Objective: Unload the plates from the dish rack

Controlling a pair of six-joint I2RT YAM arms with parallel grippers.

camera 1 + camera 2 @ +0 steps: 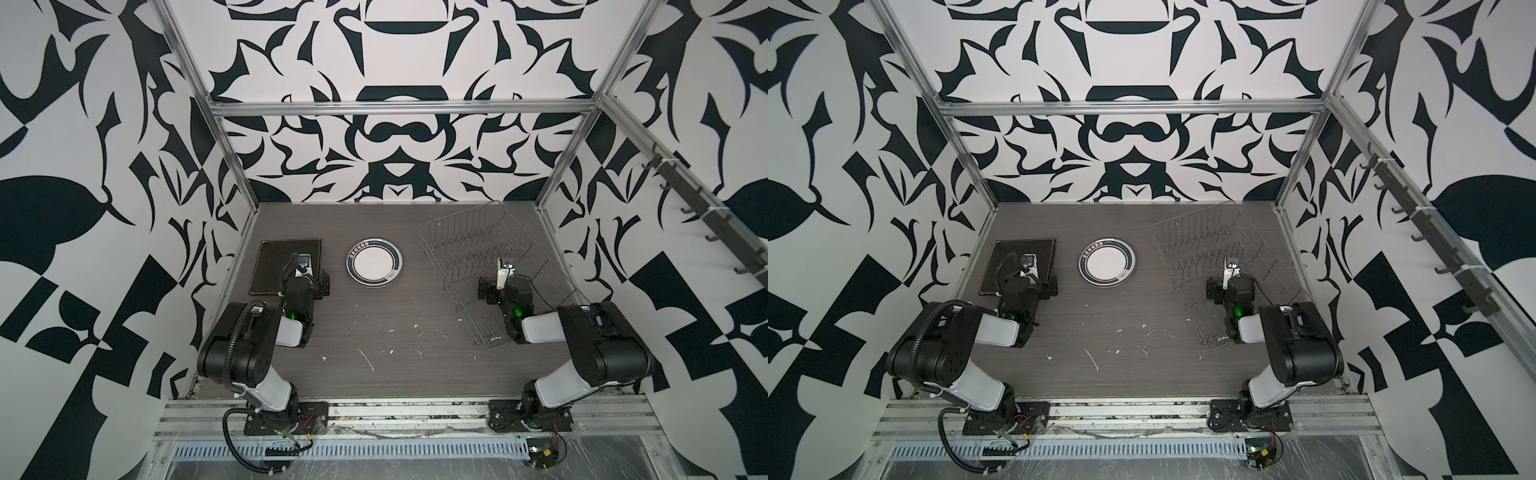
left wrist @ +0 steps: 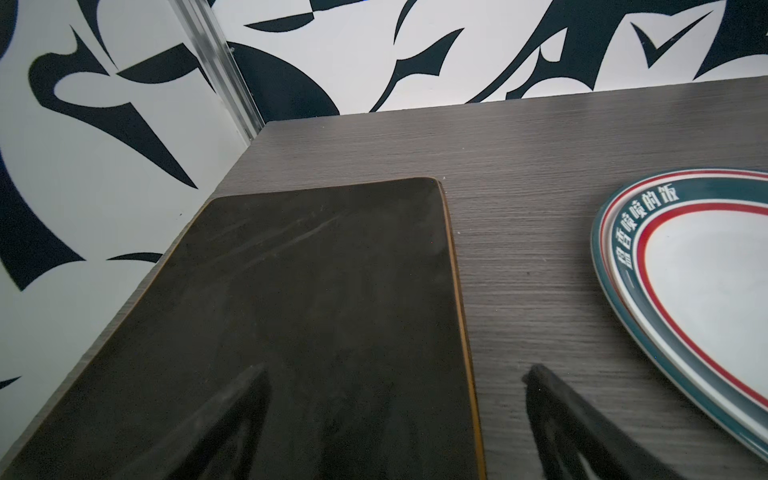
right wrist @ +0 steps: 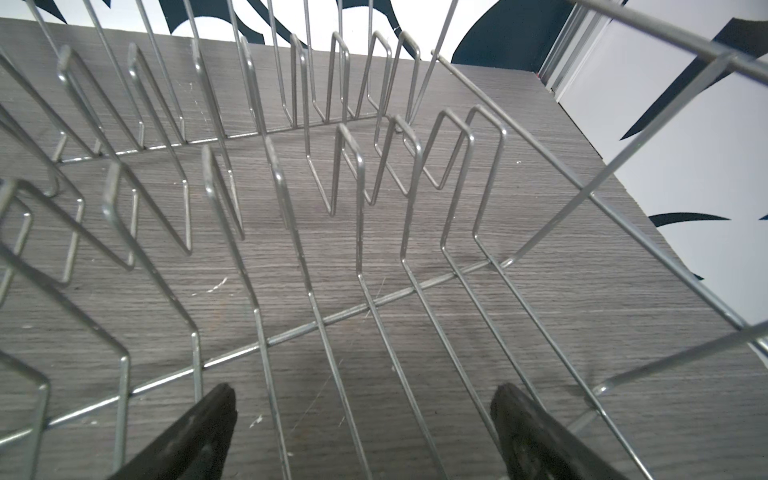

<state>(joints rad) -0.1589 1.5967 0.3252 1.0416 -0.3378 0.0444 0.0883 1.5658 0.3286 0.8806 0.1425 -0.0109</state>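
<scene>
nearest the camera, a metal rail (image 1: 395, 415) at the front edge of the table (image 1: 395, 332) carries the bases of both arms. the left arm (image 1: 245, 345) reaches out on the left side and the right arm (image 1: 598, 345) on the right.

the right gripper (image 3: 365, 388) hangs over the dish rack (image 1: 469, 239), its fingers wide apart with nothing but bare wire and tabletop between them. the rack sits at the far right of the table. its long axis runs from the back wall toward the front, slanting rightward as it nears the right arm. every slot that shows in the right wrist view and in both top views is empty.

the plates lie flat on the table, well to the left of the rack. a black square plate (image 1: 274, 262) is at the far left, and a round plate (image 1: 374, 262) with a dark banded rim lies near it, toward the middle. the left gripper (image 2: 397, 370) is also spread wide and holds nothing. one finger is over the middle of the black plate and the other over the bare table between the two plates. whether they touch anything cannot be told.

the left arm is the nearer to both plates, while the right arm has only an empty rack under it. judged from this, the unloading looks finished, and the next move is likely a plain lift clear of the wires.
</scene>
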